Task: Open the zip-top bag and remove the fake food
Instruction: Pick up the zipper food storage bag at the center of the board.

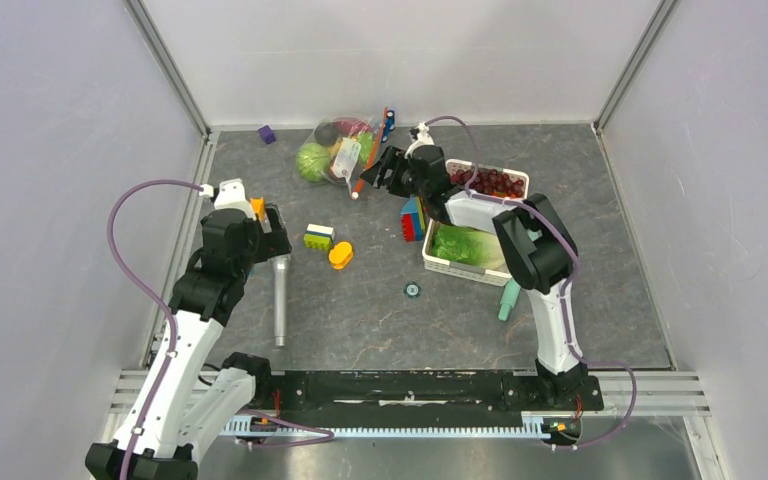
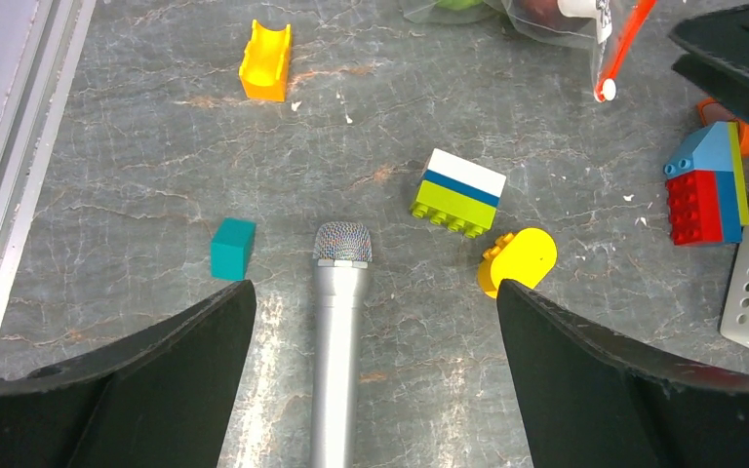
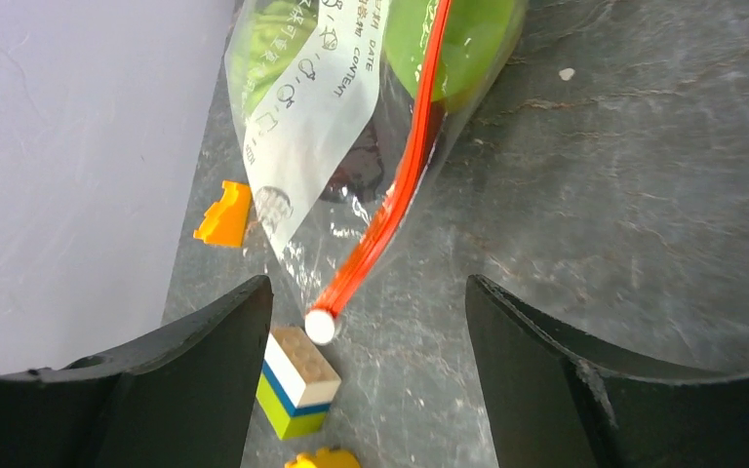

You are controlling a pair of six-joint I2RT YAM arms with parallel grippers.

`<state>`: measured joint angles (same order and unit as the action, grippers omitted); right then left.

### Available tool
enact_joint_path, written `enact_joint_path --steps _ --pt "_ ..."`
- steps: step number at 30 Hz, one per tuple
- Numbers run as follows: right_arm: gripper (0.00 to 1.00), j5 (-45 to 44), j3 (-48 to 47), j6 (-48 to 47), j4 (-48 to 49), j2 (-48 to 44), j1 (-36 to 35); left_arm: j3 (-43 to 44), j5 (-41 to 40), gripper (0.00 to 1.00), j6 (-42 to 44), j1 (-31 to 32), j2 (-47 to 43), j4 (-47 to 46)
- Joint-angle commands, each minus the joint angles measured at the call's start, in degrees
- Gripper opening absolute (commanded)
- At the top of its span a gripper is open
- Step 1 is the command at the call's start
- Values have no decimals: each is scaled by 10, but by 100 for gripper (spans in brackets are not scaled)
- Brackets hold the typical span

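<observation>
The clear zip-top bag (image 1: 345,150) lies at the back of the table with its red-orange zipper strip (image 3: 400,195) closed and its white slider (image 3: 320,326) at the near end. The fake food is inside: a green piece (image 1: 312,160) and dark pieces show through the plastic. My right gripper (image 1: 385,170) is open and empty just right of the bag; in the right wrist view (image 3: 369,288) the slider sits between its fingers, untouched. My left gripper (image 1: 270,235) is open and empty, well left of the bag, above a silver microphone (image 2: 339,331).
A white basket (image 1: 475,265) holding grapes (image 1: 490,182) and lettuce (image 1: 460,243) stands right of the bag. Loose blocks lie around: white-blue-green (image 2: 458,192), yellow (image 2: 519,259), orange (image 2: 266,60), teal (image 2: 232,248), red-blue (image 2: 707,185). Walls enclose three sides.
</observation>
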<state>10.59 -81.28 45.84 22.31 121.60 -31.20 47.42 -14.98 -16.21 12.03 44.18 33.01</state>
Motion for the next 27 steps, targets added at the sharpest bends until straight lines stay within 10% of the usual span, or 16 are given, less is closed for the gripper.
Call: enact_joint_path --steps 1,19,27 --pt "78 -10 -67 53 65 47 -16 0 -10 100 24 0 -10 -3" --pt "74 -86 -161 74 39 156 -29 0 -4 100 25 0 -10 -2" --pt "40 -73 -168 71 91 160 -22 0 -6 100 25 0 -11 -3"
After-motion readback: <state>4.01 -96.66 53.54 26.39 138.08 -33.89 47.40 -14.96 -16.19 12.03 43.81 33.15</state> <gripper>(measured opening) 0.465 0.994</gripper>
